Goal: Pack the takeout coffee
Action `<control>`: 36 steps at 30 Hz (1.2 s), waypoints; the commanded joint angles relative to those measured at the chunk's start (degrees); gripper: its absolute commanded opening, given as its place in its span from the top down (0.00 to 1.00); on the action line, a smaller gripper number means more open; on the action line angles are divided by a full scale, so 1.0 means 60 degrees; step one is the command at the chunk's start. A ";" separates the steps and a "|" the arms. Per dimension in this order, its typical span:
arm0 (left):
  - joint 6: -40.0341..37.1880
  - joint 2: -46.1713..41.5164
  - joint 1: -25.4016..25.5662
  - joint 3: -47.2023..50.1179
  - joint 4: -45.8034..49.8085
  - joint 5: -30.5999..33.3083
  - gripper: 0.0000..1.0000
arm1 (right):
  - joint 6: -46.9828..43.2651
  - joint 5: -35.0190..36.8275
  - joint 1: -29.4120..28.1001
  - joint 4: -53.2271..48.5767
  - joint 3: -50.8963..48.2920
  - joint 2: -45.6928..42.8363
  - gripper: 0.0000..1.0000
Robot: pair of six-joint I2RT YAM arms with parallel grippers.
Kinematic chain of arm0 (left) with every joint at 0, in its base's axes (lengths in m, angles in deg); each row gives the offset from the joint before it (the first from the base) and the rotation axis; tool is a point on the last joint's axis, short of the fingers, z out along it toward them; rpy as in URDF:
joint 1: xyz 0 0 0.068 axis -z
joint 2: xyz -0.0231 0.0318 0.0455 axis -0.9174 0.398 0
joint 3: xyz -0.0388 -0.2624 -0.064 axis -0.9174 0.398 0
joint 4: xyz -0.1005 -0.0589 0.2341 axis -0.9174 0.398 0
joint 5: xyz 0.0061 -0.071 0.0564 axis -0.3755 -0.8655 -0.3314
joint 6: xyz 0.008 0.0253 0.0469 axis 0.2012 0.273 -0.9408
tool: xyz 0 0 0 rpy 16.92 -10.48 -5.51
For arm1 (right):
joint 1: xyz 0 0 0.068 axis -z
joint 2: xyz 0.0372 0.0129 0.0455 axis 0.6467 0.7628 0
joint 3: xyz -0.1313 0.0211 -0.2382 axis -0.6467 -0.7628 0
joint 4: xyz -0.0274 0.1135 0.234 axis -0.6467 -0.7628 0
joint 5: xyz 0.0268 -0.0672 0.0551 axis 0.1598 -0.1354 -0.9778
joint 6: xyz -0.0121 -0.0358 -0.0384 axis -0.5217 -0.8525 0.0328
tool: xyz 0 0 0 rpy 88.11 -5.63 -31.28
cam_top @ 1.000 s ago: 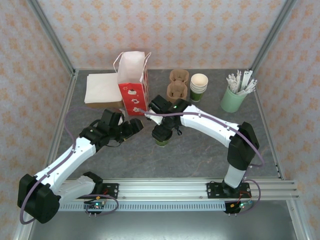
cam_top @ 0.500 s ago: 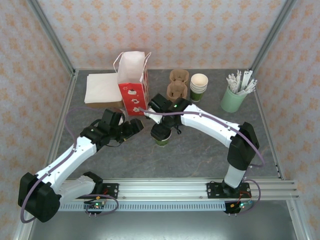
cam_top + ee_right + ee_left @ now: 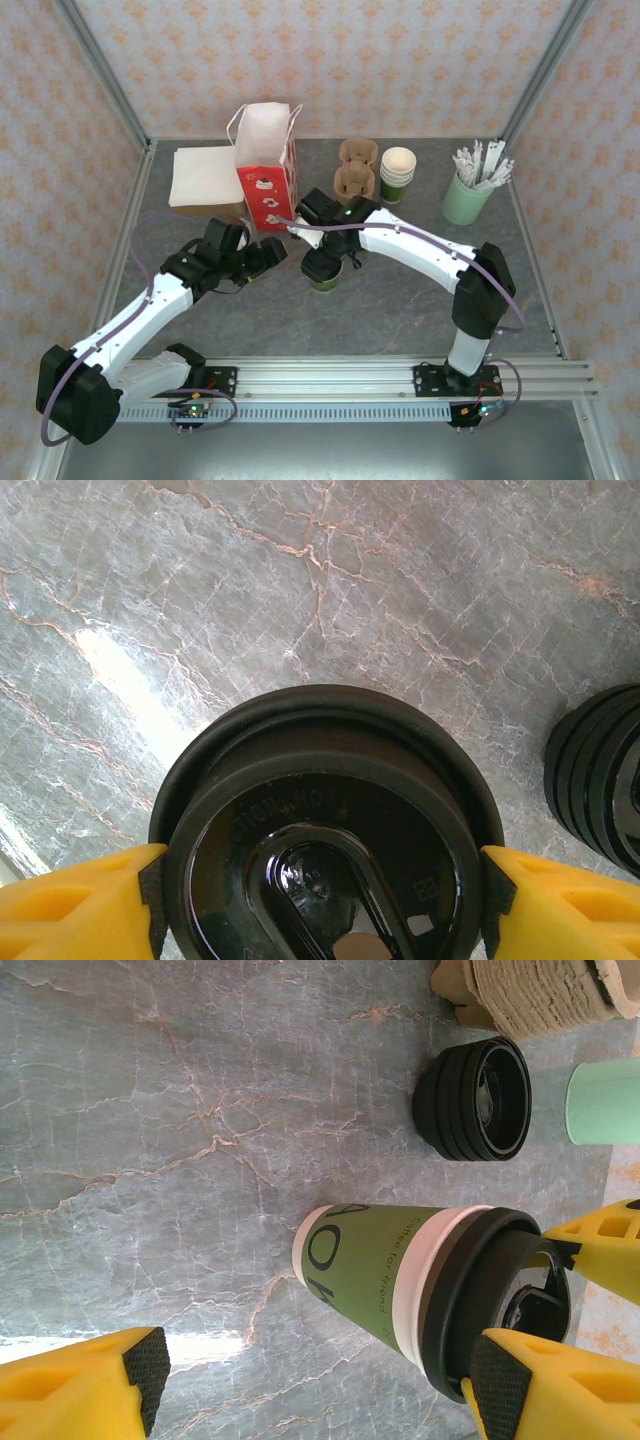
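The pick-up step is in hand, by my reading: the coffee is seized but not yet off the surface (image 3: 430,310).

Near the far left corner lies a pile of white napkins (image 3: 205,175). In front of it the left gripper (image 3: 262,256) hangs with its jaws wide apart and empty, pointing at the cup from just beside it.

The red paper bag (image 3: 268,185) stands upright near the far edge, left of centre, with its mouth up.

The takeout coffee (image 3: 324,284) stands upright around the middle of the surface, in front of the bag. The right gripper (image 3: 322,898) comes down on it from above, one pad on each side of the black lid (image 3: 325,810). It appears clasped on the rim.

The next move calls for a straight lift, a short carry to the far left and a descent into the bag's mouth. With only the lid held, I judge that it could pull free.

Right of the cup, a stack of black lids (image 3: 473,1100) stands upright. Cardboard carriers (image 3: 355,170), lidless cups (image 3: 397,172) and a pale green holder (image 3: 466,205) line the far edge.

From above, the gripper covers most of the cup. The bag's inside cannot be made out. How hard the pads press is hard to tell.
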 commanded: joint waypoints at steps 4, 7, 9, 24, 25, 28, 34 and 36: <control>-0.0254 0.0050 -0.0108 -0.0255 0.0180 0.0171 0.18 | 0.0066 -0.0083 -0.0058 -0.0080 0.0022 0.0152 0.22; -0.0248 0.0043 -0.0097 -0.0256 0.0180 0.0162 0.18 | 0.0084 -0.0050 -0.0058 -0.0148 0.0054 0.0166 0.22; -0.0265 0.0054 -0.0098 -0.0270 0.0176 0.0165 0.18 | 0.0077 -0.0016 -0.0065 -0.0192 0.0038 0.0177 0.21; -0.0269 0.0081 -0.0094 -0.0293 0.0209 0.0168 0.18 | 0.0091 0.0322 -0.0058 -0.0369 0.0227 0.0303 0.19; -0.0269 0.0080 -0.0105 -0.0291 0.0208 0.0168 0.18 | 0.0098 0.0346 -0.0058 -0.0358 0.0218 0.0300 0.19; -0.0257 0.0081 -0.0096 -0.0304 0.0208 0.0161 0.18 | 0.0128 0.0317 -0.0061 -0.0342 0.0212 0.0300 0.18; -0.0265 0.0069 -0.0095 -0.0326 0.0227 0.0155 0.18 | 0.0174 0.0234 -0.0058 -0.0250 0.0231 0.0183 0.11; -0.0275 0.0081 -0.0102 -0.0330 0.0224 0.0153 0.18 | 0.0178 0.0233 -0.0058 -0.0230 0.0227 0.0149 0.08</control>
